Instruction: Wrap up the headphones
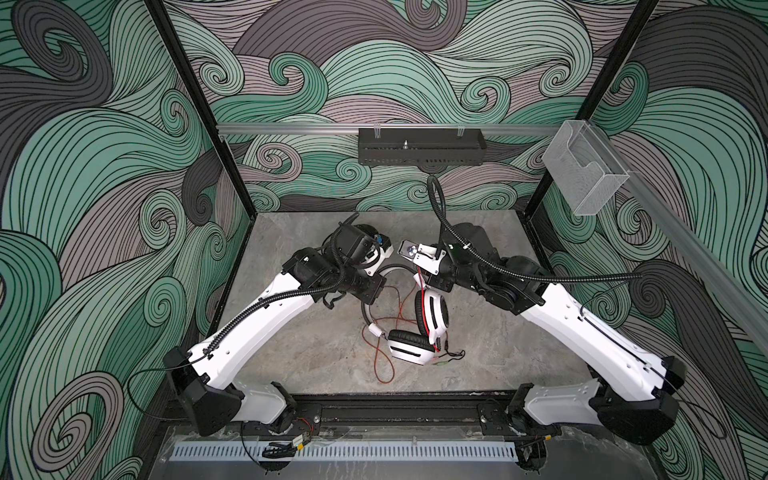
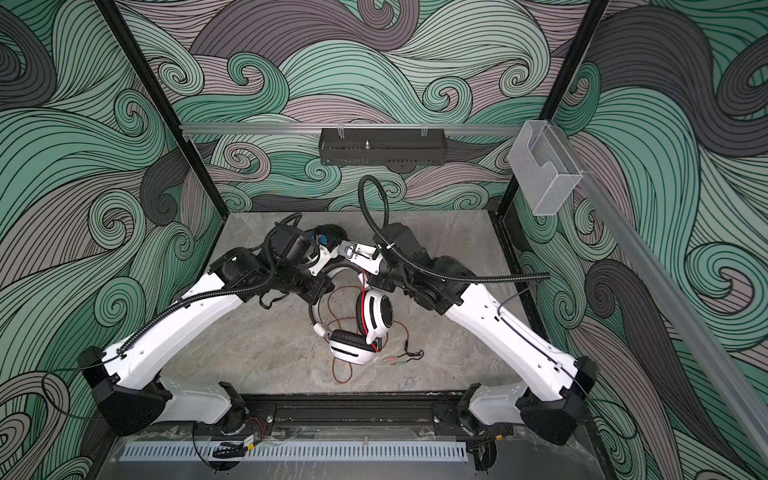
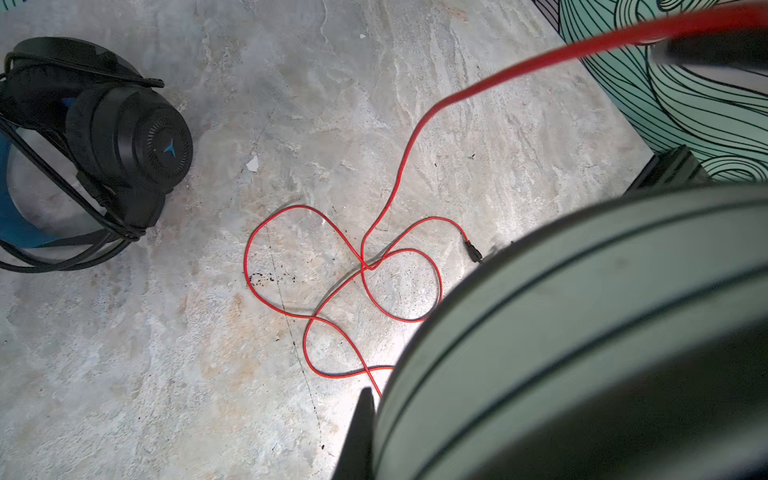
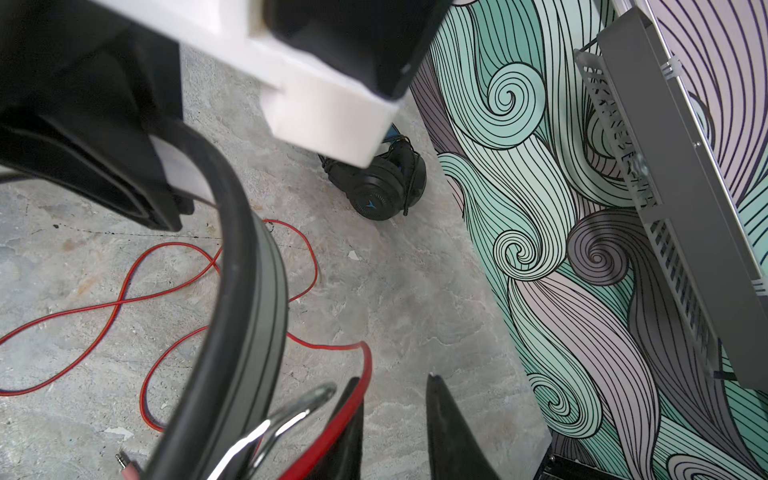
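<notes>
At centre-left of a top view we see the left gripper (image 1: pixel 380 271) closed on the headband (image 3: pixel 582 311) of the white-and-black headset (image 1: pixel 409 351). It holds the band's arch up off the grey stone-look table (image 1: pixel 291 357). In the left wrist view the band fills the lower right of the frame, and only one black finger (image 3: pixel 362 428) shows beside it.

Just behind that wrist, towards the back of the table, sits the black headset (image 3: pixel 129 141). Its black cord (image 3: pixel 83 190) is looped over it, and its blue inner band (image 3: pixel 16 216) shows.

At the centre of both top views the white headset's two ear cups (image 1: pixel 434 311) hang above the table close together. Its red cord (image 4: pixel 366 365) lies in loose loops to the left of and in front of the cups, and one strand rises towards the grippers.

At centre-right, the right gripper (image 4: pixel 394 378) has its jaws slightly parted. The red cord lies against one finger, and we see bare table in the gap.
</notes>
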`<action>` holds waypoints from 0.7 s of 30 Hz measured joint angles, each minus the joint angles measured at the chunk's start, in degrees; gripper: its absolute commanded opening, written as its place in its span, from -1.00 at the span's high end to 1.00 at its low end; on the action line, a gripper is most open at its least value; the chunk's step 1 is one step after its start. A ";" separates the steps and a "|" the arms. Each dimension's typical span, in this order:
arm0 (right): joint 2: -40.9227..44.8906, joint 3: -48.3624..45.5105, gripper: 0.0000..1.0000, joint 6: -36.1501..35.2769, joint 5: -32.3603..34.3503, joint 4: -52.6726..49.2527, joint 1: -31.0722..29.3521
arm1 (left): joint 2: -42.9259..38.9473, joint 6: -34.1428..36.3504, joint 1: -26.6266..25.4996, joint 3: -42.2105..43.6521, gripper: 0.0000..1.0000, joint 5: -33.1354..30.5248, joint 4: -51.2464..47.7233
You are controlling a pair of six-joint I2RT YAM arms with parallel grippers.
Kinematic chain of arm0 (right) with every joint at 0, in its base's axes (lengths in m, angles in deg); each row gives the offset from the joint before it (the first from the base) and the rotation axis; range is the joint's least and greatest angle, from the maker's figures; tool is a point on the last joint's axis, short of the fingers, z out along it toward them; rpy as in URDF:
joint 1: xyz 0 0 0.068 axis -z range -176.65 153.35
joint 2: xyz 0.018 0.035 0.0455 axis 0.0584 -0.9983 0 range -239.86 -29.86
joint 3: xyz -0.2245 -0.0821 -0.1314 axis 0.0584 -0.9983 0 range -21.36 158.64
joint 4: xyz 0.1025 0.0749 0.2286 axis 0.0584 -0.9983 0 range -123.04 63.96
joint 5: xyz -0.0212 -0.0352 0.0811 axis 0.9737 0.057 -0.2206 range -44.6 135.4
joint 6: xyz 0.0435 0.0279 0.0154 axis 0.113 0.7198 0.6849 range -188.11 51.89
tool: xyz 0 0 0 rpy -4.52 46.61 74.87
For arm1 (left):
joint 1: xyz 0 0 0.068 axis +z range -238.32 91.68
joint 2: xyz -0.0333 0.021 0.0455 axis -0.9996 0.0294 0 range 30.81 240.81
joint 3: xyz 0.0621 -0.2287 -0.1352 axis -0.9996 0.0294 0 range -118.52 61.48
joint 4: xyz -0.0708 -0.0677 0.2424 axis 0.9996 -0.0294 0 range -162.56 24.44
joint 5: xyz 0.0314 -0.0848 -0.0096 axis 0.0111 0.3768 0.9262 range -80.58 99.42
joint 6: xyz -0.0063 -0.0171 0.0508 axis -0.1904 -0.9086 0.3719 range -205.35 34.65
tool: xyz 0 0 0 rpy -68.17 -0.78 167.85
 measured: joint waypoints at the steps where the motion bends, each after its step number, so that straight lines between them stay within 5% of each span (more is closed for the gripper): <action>1: 0.00 -0.02 0.34 0.15 -0.04 0.04 0.15 | 0.00 0.00 0.00 0.00 1.00 0.39 0.00; 21: 4.26 -2.16 -0.29 9.11 -10.10 3.45 10.78 | -2.73 -6.03 -0.24 -0.17 1.00 7.30 4.22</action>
